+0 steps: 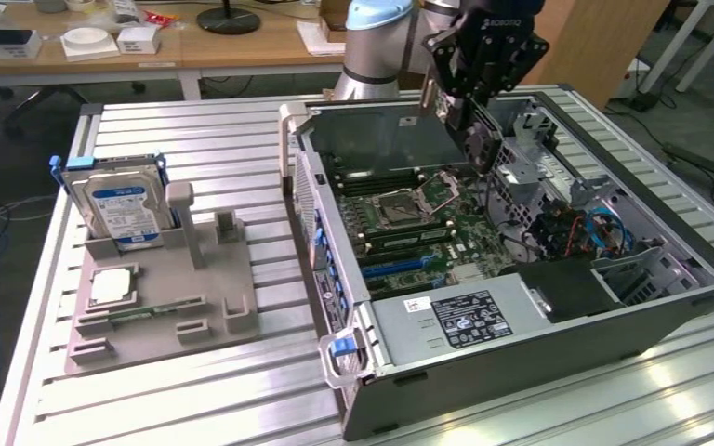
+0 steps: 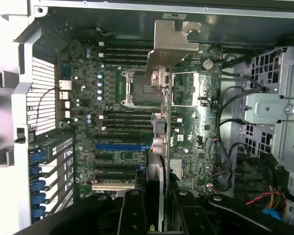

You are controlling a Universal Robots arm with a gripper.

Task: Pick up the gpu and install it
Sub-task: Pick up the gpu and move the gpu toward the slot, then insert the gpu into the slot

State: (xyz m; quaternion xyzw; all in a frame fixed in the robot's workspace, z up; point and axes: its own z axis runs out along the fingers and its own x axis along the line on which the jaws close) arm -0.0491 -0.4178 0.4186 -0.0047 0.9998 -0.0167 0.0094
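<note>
The end effector (image 1: 469, 104) is clamped on the gpu (image 1: 475, 139), which hangs on edge over the open case (image 1: 556, 362), at 1 o'clock from the socket (image 1: 409, 200) in the exterior view. The card seems light, stiff and fragile. It is best held by its bare edges.

The gpu (image 1: 472, 139) (image 2: 157, 164) is a thin, flat, dark card with a silvery metal bracket at 1 end. It hangs straight out from my end effector (image 1: 463, 98), its near edge pinched between my fingers and the bracket end off to one side. I hold it edge-on above the motherboard (image 2: 112, 98).
</note>
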